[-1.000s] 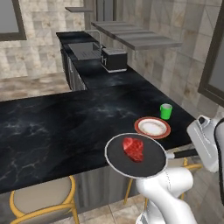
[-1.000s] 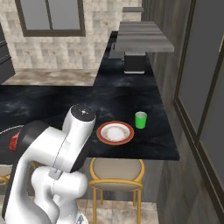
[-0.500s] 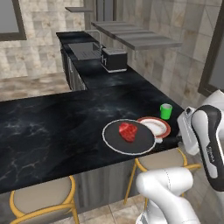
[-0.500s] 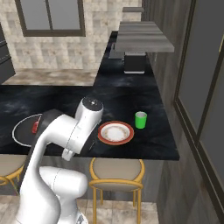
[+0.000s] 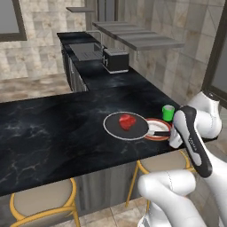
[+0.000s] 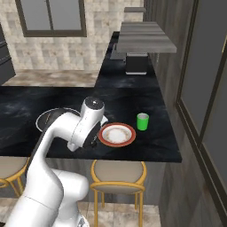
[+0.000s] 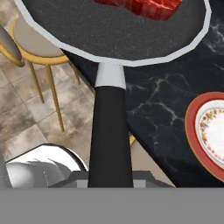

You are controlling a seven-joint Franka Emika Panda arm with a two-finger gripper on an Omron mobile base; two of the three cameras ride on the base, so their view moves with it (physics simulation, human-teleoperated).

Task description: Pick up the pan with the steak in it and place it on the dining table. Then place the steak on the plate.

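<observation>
I have carried the pan (image 5: 126, 127), my gripper (image 5: 170, 133) closed on its handle, from the edge to over the dining table (image 5: 48, 124), beside the plate (image 5: 158, 129); steak (image 5: 127, 121) still inside.

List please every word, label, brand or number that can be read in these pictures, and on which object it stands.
None: no readable text anywhere.
The plate has small coloured marks inside its rim: decoration, not letters.
The pan, steak, green cup and dining table are unmarked.
</observation>
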